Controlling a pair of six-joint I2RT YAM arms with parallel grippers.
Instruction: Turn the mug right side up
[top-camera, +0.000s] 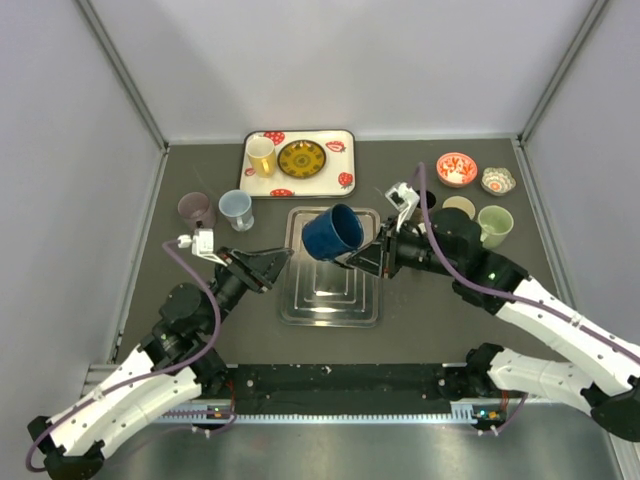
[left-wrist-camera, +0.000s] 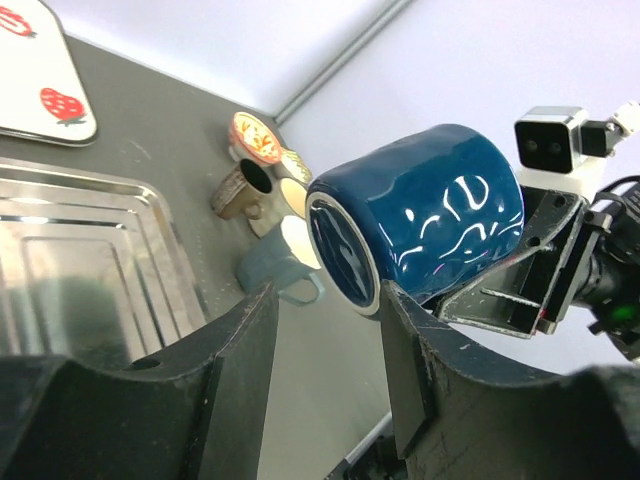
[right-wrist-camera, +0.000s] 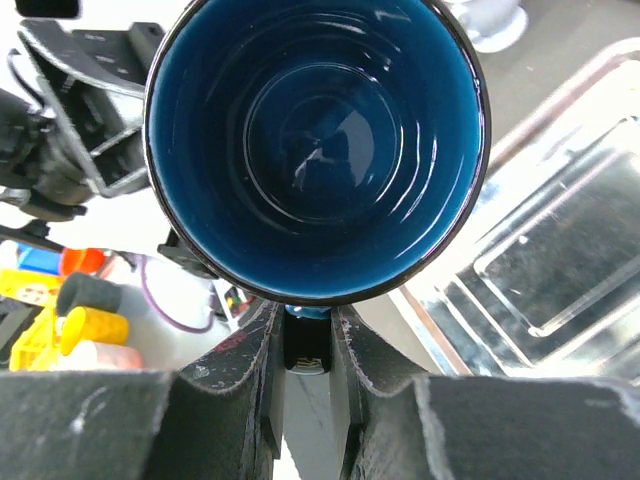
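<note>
Mid-frame in the top view, the blue mug (top-camera: 333, 231) hangs in the air above the steel tray (top-camera: 330, 300). It is tipped on its side, mouth toward the right arm and base toward the left. The right gripper (top-camera: 356, 258) pinches what appears to be the handle, low centre in the right wrist view, its fingers (right-wrist-camera: 255, 370) closed tight just under the rim. That hold likely lets the wrist roll the mug upright. The left gripper (top-camera: 283, 257) sits at centre-left, fingers (left-wrist-camera: 235, 345) partly open, with the mug's base just beyond their tips and not touching, seemingly placed to steady or receive it.
</note>
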